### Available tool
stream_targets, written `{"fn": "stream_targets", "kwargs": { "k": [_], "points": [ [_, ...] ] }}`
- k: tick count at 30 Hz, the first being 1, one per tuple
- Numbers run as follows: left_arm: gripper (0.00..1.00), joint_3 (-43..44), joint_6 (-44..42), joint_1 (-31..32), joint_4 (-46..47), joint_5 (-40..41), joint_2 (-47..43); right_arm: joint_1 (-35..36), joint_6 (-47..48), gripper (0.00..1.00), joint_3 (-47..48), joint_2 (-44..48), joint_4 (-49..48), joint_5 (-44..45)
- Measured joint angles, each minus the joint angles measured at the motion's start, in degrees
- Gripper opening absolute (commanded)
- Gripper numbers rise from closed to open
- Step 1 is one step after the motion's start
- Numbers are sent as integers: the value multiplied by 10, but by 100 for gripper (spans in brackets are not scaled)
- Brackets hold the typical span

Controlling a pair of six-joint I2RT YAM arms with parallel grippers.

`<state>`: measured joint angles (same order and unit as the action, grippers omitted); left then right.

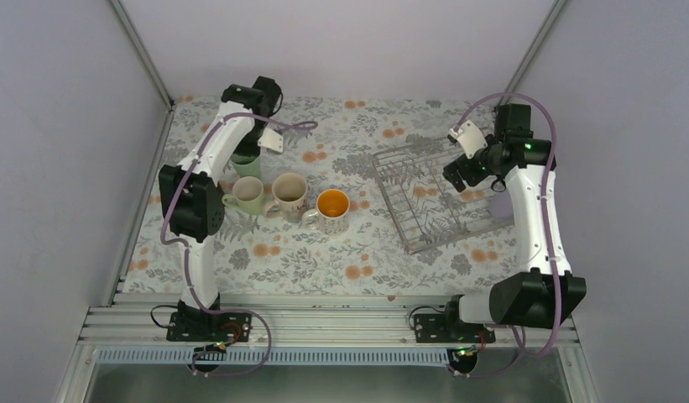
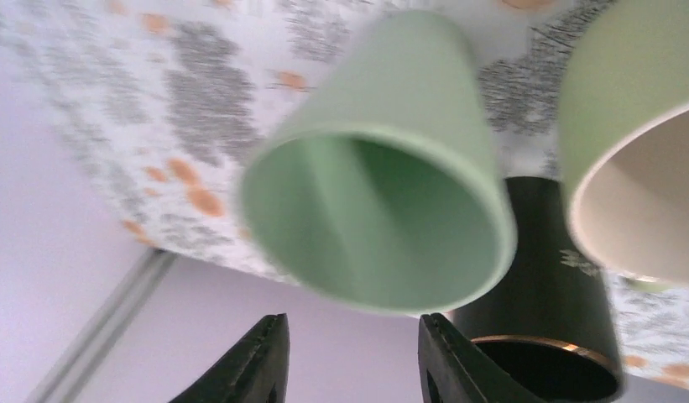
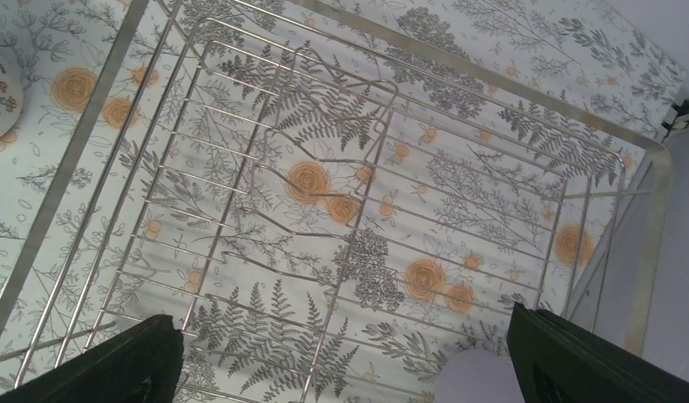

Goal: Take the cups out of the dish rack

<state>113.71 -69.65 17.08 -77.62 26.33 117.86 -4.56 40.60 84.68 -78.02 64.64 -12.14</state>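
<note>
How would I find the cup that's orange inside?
Look left of the silver dish rack on the flowery table. Three mugs stand in a row there, and the patterned mug nearest the rack is yours. Only it is bright orange inside.

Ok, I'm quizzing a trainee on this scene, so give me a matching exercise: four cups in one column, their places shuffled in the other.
1. green tumbler
2. orange-lined mug
3. lavender tumbler
4. black mug

A. at the rack's right end
B. just ahead of the open left hand
C. beside the green tumbler, gold rim
D. the mug closest to the rack's left side

Pairs: 1-B, 2-D, 3-A, 4-C
</note>
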Motion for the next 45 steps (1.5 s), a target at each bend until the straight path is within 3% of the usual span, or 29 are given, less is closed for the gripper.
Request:
{"fn": "stream_targets", "kwargs": {
  "k": [3, 7, 11, 17, 21, 25, 31, 45],
  "points": [
    [61, 80, -2, 3, -9, -17, 2, -11, -1, 100, -1, 3, -7, 0],
    [66, 267, 30, 10, 7, -70, 9, -46, -14, 100, 4, 0, -15, 8],
    [69, 308, 98, 31, 62, -128, -33, -97, -31, 100, 26, -25, -21, 30],
    [91, 152, 267, 61, 204, -239, -162, -132, -29, 100, 23, -62, -9, 75],
    [95, -65, 381, 56, 365, -323, -306, -142, -28, 100, 5, -76, -2, 110],
    [97, -178, 466, 54, 483, -391, -378, -161, -29, 100, -3, -83, -10, 140],
    [98, -241, 530, 56, 570, -461, -381, -201, -29, 100, -23, -90, -36, 175],
    [99, -289, 555, 56, 622, -520, -408, -260, -20, 100, -36, -193, -65, 129]
  ]
}}
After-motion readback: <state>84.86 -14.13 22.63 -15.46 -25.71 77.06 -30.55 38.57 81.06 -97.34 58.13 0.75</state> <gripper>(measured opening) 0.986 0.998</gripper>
